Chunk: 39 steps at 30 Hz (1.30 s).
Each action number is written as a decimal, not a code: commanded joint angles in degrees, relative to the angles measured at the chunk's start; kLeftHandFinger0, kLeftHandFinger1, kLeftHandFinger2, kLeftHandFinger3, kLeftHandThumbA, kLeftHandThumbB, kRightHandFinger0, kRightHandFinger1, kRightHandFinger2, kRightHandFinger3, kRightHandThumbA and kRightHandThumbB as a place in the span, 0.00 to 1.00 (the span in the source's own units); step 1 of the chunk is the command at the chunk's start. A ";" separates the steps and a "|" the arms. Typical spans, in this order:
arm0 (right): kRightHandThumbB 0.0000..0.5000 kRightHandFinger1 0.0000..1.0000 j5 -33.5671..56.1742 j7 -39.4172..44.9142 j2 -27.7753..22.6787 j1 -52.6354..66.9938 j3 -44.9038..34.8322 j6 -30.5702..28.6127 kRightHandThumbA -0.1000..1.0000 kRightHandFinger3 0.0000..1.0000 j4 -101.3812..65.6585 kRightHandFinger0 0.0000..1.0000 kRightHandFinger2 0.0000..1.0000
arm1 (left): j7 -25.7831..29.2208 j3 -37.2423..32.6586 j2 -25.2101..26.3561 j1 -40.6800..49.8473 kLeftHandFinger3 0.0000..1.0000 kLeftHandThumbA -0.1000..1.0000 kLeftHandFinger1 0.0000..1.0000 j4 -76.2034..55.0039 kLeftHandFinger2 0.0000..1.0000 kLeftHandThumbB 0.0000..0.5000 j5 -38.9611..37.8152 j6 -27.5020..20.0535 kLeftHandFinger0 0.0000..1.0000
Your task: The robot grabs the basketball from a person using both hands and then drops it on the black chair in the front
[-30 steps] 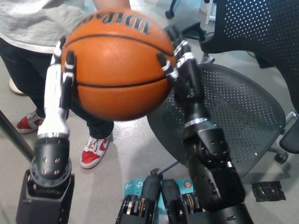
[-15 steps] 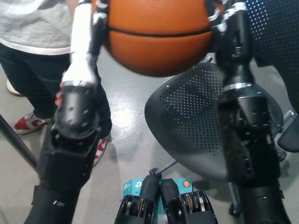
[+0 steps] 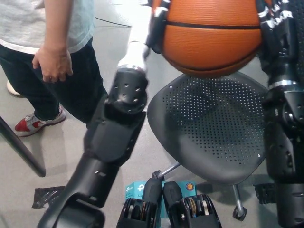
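the basketball (image 3: 211,35) sits at the upper right of the frame, pinned between the robot's two hands and hanging directly above the perforated seat of the black chair (image 3: 209,128), clear of it. the left hand (image 3: 154,23) presses on the ball's left side at the upper middle of the frame, its fingers curled against the leather; the right hand (image 3: 275,21) clamps the ball's right side near the upper right edge, fingers likewise laid on the surface. both hands are partly cut off by the top of the frame, so the full spread of the fingers is not visible.

the person (image 3: 52,61) stands at the upper left with an arm hanging loose, well apart from the ball, so the handover looks finished: the robot alone holds it. the carry to the chair also seems nearly done, judging by the ball's place over the seat. what is left is the lowering, both hands bringing the ball down onto the seat.
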 commanded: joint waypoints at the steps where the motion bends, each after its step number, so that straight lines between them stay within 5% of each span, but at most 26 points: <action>1: 0.42 1.00 5.15 7.32 2.51 -4.95 1.46 1.06 1.00 1.00 0.43 1.00 1.00 | -3.91 -3.86 -7.96 -8.51 1.00 1.00 1.00 7.20 1.00 0.33 -0.51 -7.24 1.00; 9: 0.45 1.00 7.46 7.50 1.20 -5.48 -2.17 2.60 1.00 1.00 6.27 1.00 1.00 | -1.74 0.09 -11.52 -14.95 1.00 1.00 1.00 24.73 1.00 0.32 -2.85 -13.14 1.00; 12: 0.34 1.00 9.50 9.13 1.38 -6.06 -4.07 0.51 1.00 1.00 8.70 1.00 1.00 | -1.21 1.00 -12.16 -17.30 1.00 1.00 1.00 29.94 1.00 0.39 -3.55 -14.27 1.00; 17: 0.36 1.00 7.97 10.00 -0.12 -5.22 -3.48 -0.11 1.00 1.00 13.23 1.00 1.00 | -1.08 1.56 -13.08 -19.94 1.00 1.00 1.00 39.07 1.00 0.35 -4.10 -16.00 1.00; 26: 0.49 1.00 9.63 10.59 0.74 -5.43 -4.97 1.40 1.00 1.00 20.06 1.00 1.00 | -1.88 2.86 -13.46 -19.94 1.00 1.00 1.00 46.13 1.00 0.36 -5.42 -18.32 1.00; 39: 0.51 1.00 10.54 11.46 1.13 -6.49 -6.14 1.14 1.00 1.00 23.87 1.00 1.00 | -2.35 3.14 -13.26 -20.35 1.00 1.00 1.00 48.22 1.00 0.38 -6.04 -18.35 1.00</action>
